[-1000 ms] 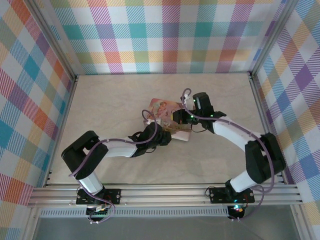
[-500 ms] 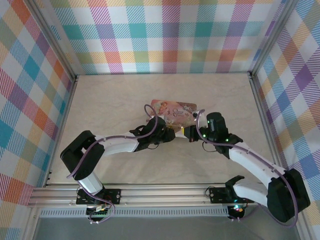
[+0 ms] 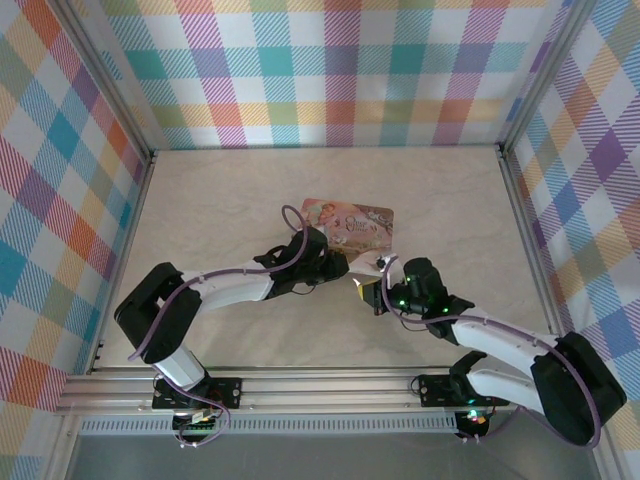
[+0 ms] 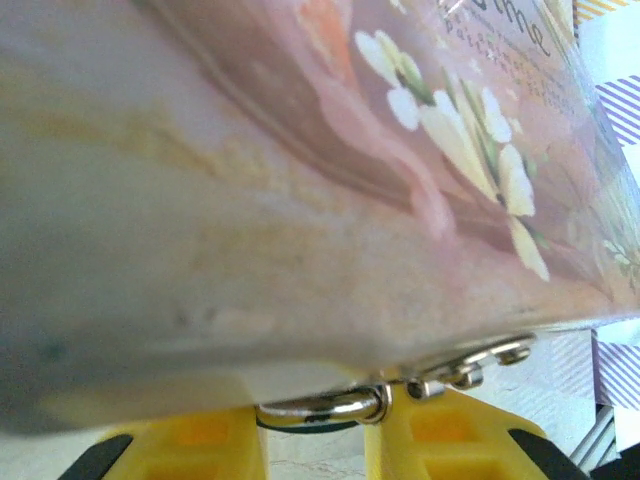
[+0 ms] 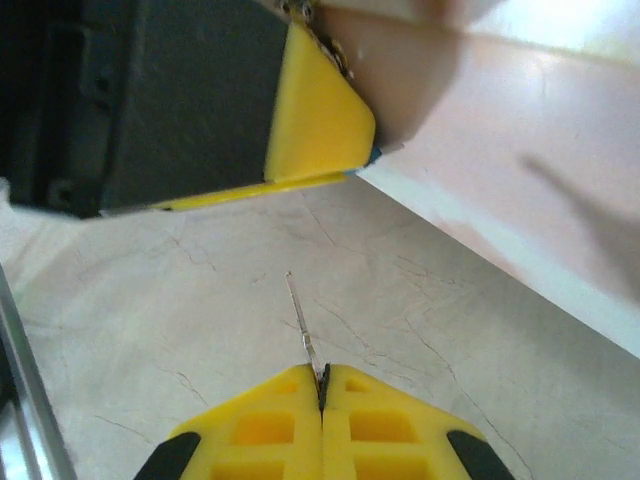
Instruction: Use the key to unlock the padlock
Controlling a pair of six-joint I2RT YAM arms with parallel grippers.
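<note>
**Key pinched in right gripper; padlock ahead, off the blade's line**

Nearest, we find the right gripper point(image 5: 322, 385) pressed together on the key point(image 5: 301, 318). Its thin blade juts forward from the fingertips, leaning slightly left above the table point(image 5: 180, 300).

Beyond it, and apart from it, the left gripper point(image 4: 315, 445) appears to pinch the padlock point(image 4: 330, 405) at the edge of the pink tin point(image 4: 300, 150).

In the right wrist view the padlock lies ahead and a little right of the blade's axis, so we judge the key needs swinging rightward. That view offers a blue sliver of the body. The left wrist view adds the silvery shackle. We cannot make out the keyhole.
</note>
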